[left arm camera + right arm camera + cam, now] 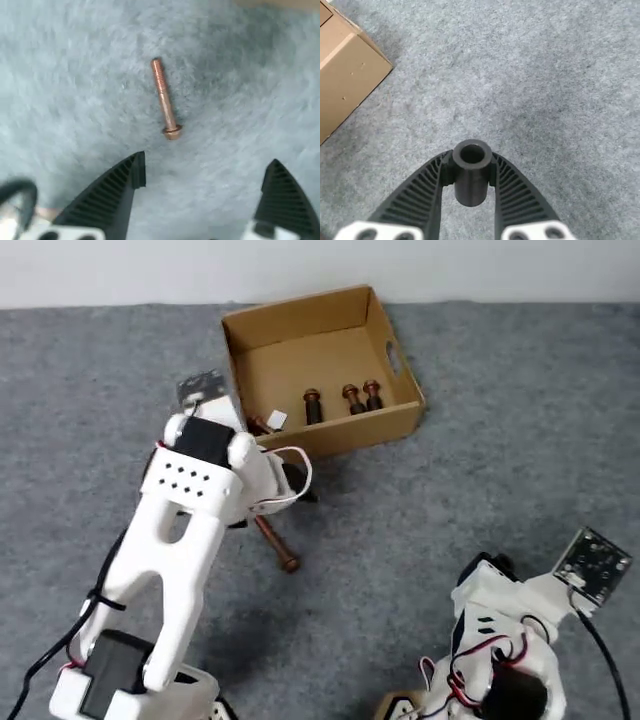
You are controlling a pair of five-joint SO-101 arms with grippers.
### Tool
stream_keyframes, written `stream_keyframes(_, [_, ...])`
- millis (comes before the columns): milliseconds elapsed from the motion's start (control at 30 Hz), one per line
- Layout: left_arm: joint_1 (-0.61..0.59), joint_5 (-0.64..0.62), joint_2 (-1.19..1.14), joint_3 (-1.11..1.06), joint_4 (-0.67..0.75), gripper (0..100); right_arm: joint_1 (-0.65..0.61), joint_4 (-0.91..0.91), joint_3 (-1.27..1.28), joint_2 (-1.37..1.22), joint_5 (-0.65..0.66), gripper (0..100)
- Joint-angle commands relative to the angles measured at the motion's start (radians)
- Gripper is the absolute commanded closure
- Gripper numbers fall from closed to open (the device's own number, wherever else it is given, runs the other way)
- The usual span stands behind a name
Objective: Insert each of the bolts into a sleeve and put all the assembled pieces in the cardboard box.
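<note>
A copper bolt (pixel 165 97) lies loose on the grey carpet, also seen as the bolt (pixel 276 540) just in front of the cardboard box (pixel 400 420). My left gripper (pixel 205 175) hovers open above it, with the bolt's head just beyond the fingertips. My right gripper (pixel 471 160) is shut on a black sleeve (pixel 471 172), held upright with its bore facing the camera, over bare carpet. Three assembled pieces (pixel 351 398) stand in a row inside the box. The left arm (pixel 200 480) stands beside the box's front left corner.
The box's corner (pixel 345 75) shows off to the side in the right wrist view. The right arm's base (pixel 500 640) sits at the table's near right. Open carpet stretches between the two arms and right of the box.
</note>
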State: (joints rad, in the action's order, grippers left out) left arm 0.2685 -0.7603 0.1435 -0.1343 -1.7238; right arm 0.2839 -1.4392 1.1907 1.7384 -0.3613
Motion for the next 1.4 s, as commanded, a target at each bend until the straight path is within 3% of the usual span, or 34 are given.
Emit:
stream_keyframes(0, [-0.014, 0.33, 0.041, 0.004, -0.029, 64, 0.01, 0.016, -0.008, -0.004, 0.008, 99.1])
stream_keyframes(300, [-0.068, 1.017, 0.041, 0.005, -0.012, 65, 0.008, 0.016, -0.009, -0.004, 0.008, 99.1])
stream_keyframes(667, [-0.074, 1.896, -0.123, 0.01, 0.078, 85, 0.008, 0.016, -0.009, -0.004, 0.008, 99.1])
stream_keyframes(867, [-0.069, 2.03, -0.245, 0.013, 0.155, 85, 0.008, 0.016, -0.008, -0.004, 0.008, 99.1])
stream_keyframes(967, [-0.072, 2.096, -0.273, 0.013, 0.207, 80, 0.008, 0.016, -0.006, -0.007, 0.008, 99.1])
stream_keyframes(1367, [0.026, 2.102, -0.328, 0.008, 0.305, 76, 0.007, 0.024, 0.002, -0.005, 0.011, 99.1])
